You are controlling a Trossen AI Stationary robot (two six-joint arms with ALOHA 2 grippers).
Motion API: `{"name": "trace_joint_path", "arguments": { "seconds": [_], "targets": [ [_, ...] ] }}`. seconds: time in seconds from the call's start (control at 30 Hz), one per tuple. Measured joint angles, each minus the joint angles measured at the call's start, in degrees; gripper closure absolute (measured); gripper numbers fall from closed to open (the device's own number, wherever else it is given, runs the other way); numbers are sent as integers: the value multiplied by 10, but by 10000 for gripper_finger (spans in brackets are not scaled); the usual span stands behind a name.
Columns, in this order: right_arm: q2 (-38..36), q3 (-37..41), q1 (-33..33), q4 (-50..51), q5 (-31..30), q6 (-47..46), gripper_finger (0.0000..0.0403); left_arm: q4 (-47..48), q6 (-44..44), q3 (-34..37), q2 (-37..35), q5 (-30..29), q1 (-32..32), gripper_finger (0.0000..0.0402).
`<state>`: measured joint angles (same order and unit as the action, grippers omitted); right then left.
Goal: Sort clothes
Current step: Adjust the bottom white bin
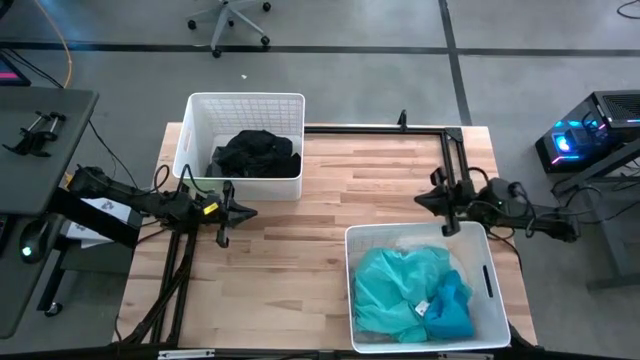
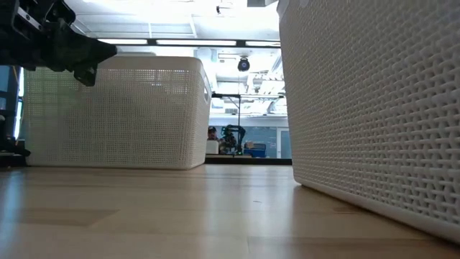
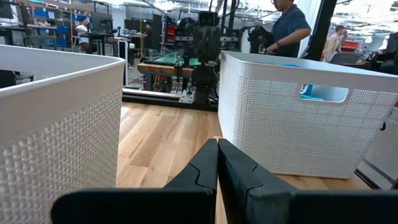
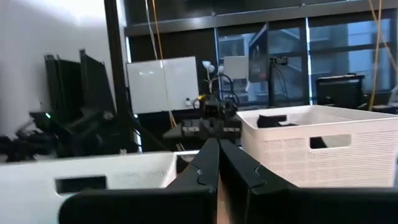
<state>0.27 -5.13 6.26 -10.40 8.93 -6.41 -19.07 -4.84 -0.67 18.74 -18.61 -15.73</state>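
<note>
Black clothes (image 1: 255,155) lie piled in the white bin (image 1: 200,130) at the table's far left; they also show over that bin's rim in the right wrist view (image 4: 273,119). Turquoise clothes (image 1: 395,285) and a bright blue one (image 1: 452,308) fill the white bin (image 1: 495,275) at the near right. My left gripper (image 1: 250,212) hovers shut over the table just near of the far-left bin, pointing toward the right edge. My right gripper (image 1: 420,200) hovers shut just beyond the near-right bin's far rim, pointing toward the left edge. Both hold nothing.
Bare wooden table (image 1: 320,230) lies between the two bins and the two grippers. A black frame (image 1: 380,128) runs along the far edge and down the right side. In the left wrist view a person (image 3: 289,28) stands in the room beyond the table.
</note>
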Motion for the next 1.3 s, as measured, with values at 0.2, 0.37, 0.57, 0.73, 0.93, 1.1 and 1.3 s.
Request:
{"name": "trace_joint_path", "arguments": {
  "seconds": [0.2, 0.37, 0.57, 0.73, 0.93, 1.1, 1.3],
  "targets": [
    [0, -22, 0, 7, 2, 15, 402, 0, 0, 0, 0, 0, 0, 401],
    [0, -22, 0, 12, 2, 37, 402, 0, 0, 0, 0, 0, 0, 401],
    [0, -22, 0, 23, 2, 36, 402, 0, 0, 0, 0, 0, 0, 401],
    [0, -23, 0, -6, -30, 52, 402, 0, 0, 0, 0, 0, 0, 401],
    [1, -23, 0, -54, -140, -7, 402, 0, 0, 0, 0, 0, 0, 401],
    [1, -58, 2, 27, -356, -178, 402, 0, 0, 0, 0, 0, 0, 401],
    [2, -157, 1, 237, -378, -206, 402, 0, 0, 0, 0, 0, 0, 401]
  ]
}}
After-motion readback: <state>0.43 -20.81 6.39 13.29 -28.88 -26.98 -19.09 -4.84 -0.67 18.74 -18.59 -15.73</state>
